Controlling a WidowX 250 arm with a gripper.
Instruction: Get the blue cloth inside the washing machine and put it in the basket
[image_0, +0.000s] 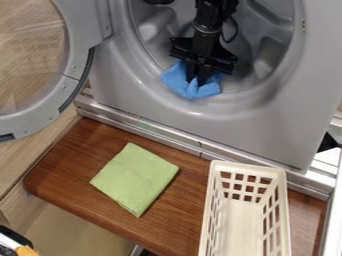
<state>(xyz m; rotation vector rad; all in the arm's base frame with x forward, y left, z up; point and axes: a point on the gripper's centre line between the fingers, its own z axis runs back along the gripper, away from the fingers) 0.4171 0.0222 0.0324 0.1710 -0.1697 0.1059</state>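
The gripper's (196, 81) fingers are close together, pinching the blue cloth (175, 80), which bunches around their tips at the lower lip of the washing machine's (260, 131) opening. The grasp looks made, so what is left is carrying the cloth out and releasing it in the white basket (247, 169), below the fingers and toward the view's right, beyond the machine's front edge.

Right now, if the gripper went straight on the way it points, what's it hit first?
The blue cloth, right at the gripper. Past that, probably the washer opening's lower rim, though depth is unclear.
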